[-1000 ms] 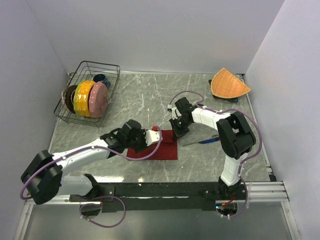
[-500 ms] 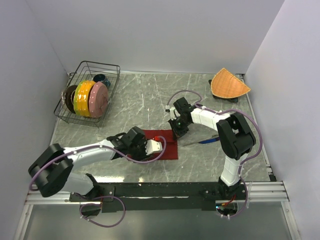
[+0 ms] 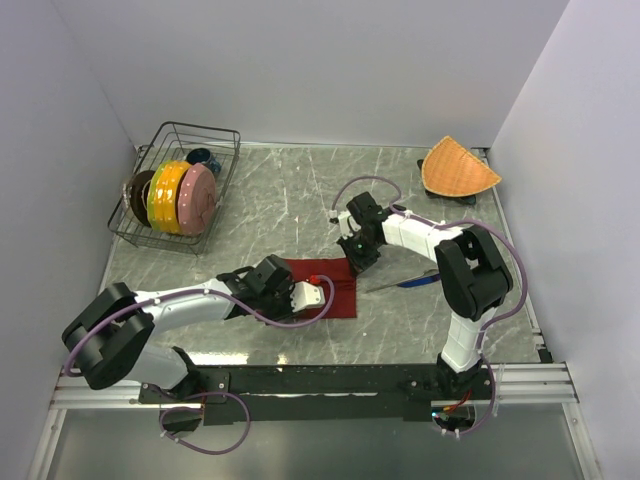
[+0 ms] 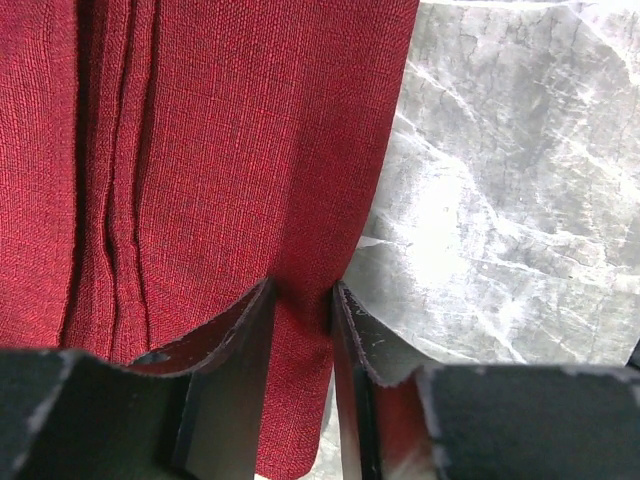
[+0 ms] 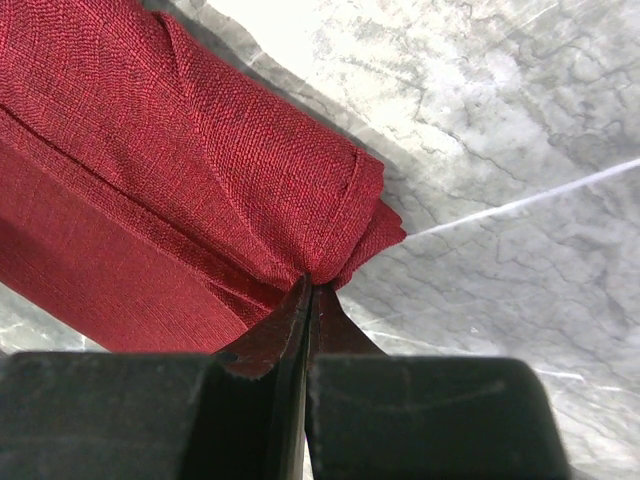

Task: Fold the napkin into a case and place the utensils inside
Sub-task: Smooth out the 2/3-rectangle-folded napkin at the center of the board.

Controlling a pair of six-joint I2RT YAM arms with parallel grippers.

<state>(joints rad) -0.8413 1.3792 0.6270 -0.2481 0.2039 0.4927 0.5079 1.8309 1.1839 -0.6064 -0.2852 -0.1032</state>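
Straddling the near-left edge of the napkin (image 3: 340, 298) with the left hand (image 4: 300, 292), fingers (image 4: 235, 390) set at a narrow gap with a strip of red cloth between (not yet gripped, by the look of it). Lies folded into a band on the grey counter (image 3: 260, 200), long axis running left to right between the two hands. Clamps the far-right rolled corner in the right hand (image 5: 310, 285), jaws fully closed on the cloth. Finds the utensils just right of the napkin, outside it: fork (image 3: 382, 287) and knife (image 3: 418, 280) in one slanted line, near ends aimed at the napkin's right end, too small to tell whether touching. Puts the right arm clearly nearer to them; calls for a reach rightward and a slide back along that axis, judging by the layout. Counts one napkin, one fork, one knife, two hands. Farther back, one wire rack (image 3: 200, 127) with about four plates (image 3: 185, 197) at left, one orange fan mat (image 3: 458, 168) at far right.
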